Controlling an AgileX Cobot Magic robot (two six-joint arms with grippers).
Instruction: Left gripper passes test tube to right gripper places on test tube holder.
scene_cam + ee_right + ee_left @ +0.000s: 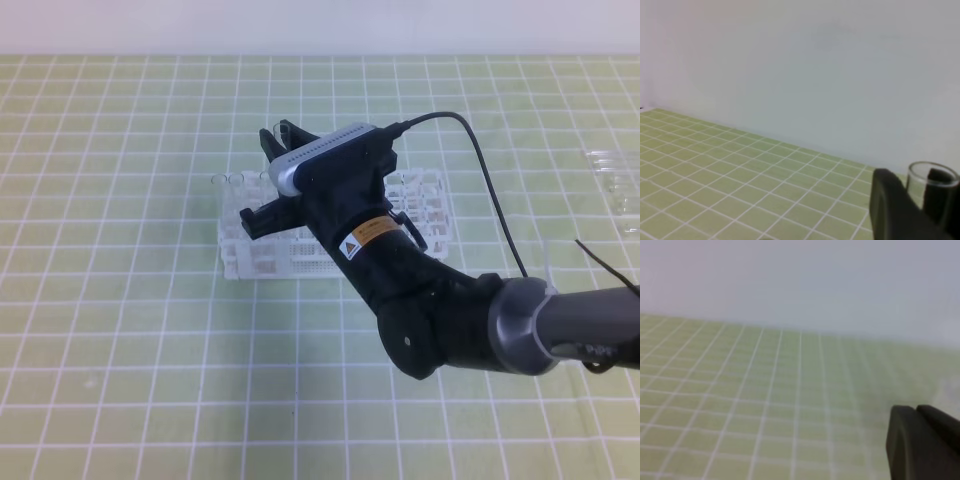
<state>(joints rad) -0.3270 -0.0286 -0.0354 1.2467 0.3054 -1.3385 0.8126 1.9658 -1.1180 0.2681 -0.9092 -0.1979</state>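
Note:
My right gripper (281, 134) reaches in from the right and hangs over the white test tube holder (238, 250) in the middle of the table. It is shut on the clear test tube (932, 176), which stands upright between the fingers (890, 207) with its open rim on top. From the exterior high view the tube is barely visible. The arm hides the middle of the holder. My left gripper (918, 442) shows only in the left wrist view, as two dark fingers close together at the lower right, with nothing between them, over the green grid mat.
Several clear spare tubes (615, 180) lie at the far right edge of the mat. A black cable (485, 160) arcs from the right wrist toward the right. A pale wall runs along the back of the table.

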